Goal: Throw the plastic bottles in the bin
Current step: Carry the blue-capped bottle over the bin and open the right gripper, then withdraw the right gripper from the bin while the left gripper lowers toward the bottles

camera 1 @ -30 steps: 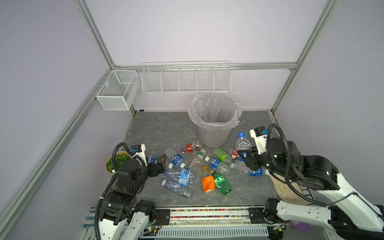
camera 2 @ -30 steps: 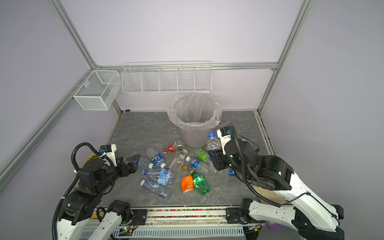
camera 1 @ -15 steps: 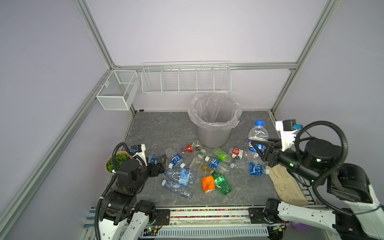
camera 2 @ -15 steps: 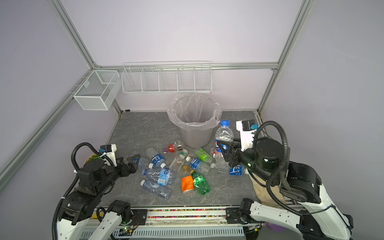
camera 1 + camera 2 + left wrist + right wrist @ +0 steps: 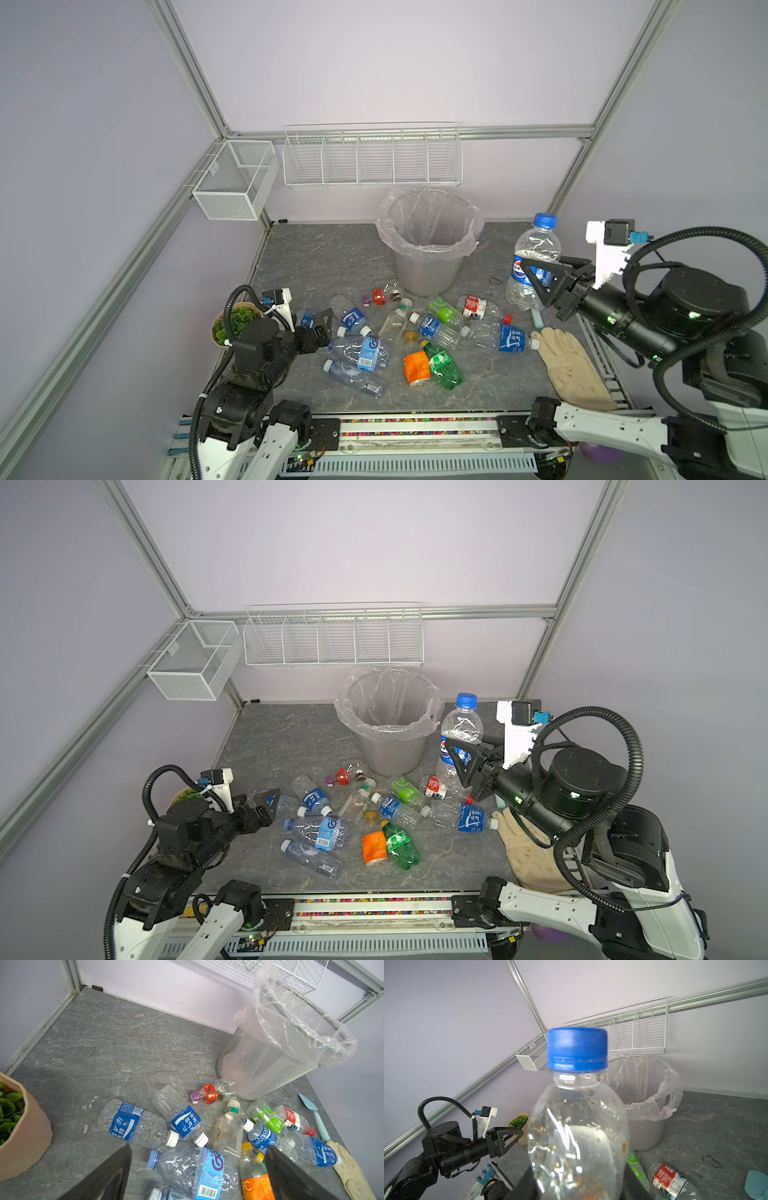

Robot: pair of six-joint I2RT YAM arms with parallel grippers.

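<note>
The bin (image 5: 428, 270) (image 5: 390, 754) is a grey mesh bucket lined with a clear bag, standing at the back middle of the table. My right gripper (image 5: 538, 270) (image 5: 579, 1186) is shut on a clear bottle (image 5: 534, 245) (image 5: 577, 1126) with a blue cap and blue label. It holds the bottle upright in the air, just right of the bin. Several plastic bottles (image 5: 415, 332) lie scattered in front of the bin. My left gripper (image 5: 320, 328) (image 5: 198, 1149) hangs open and empty, high above the table at the pile's left side, above a crushed bottle with a light-blue label (image 5: 195, 1169).
A potted plant (image 5: 235, 324) stands at the left edge beside my left arm. A cream glove (image 5: 573, 370) and a light-blue tool (image 5: 315, 1115) lie on the right. Two white wire baskets (image 5: 372, 158) (image 5: 235, 183) hang on the back and left walls.
My right gripper has lifted the blue-capped bottle higher and a little to the right. The left arm has not moved.
</note>
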